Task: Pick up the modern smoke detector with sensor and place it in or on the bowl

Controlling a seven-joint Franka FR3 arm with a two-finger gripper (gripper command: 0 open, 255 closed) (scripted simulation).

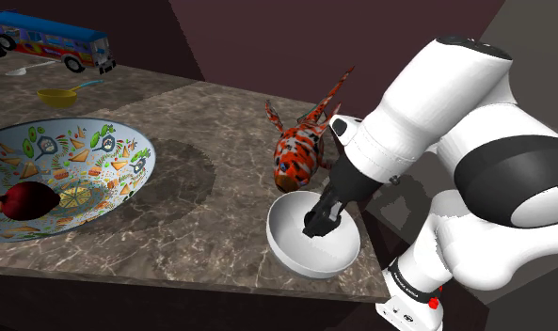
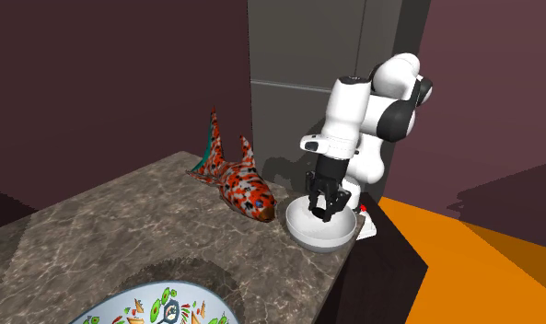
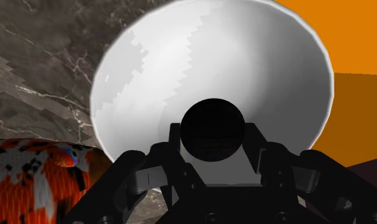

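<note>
My black gripper (image 3: 212,139) is shut on a round black disc, the smoke detector (image 3: 212,127), clasped between the two fingers. It hangs inside a plain white bowl (image 3: 180,57) that stands at the marble counter's corner nearest the stand. In the shoulder view the gripper (image 1: 317,222) reaches down into that white bowl (image 1: 288,246), its tips below the rim. The second exterior view has the gripper (image 2: 321,210) pointing straight down into the bowl (image 2: 307,237).
A red, white and black spotted fish toy (image 1: 300,150) lies right beside the white bowl. A large patterned bowl (image 1: 79,160) holding a dark red object (image 1: 23,199) sits at the shoulder view's left. Behind it are a yellow scoop (image 1: 60,94) and a toy bus (image 1: 51,39).
</note>
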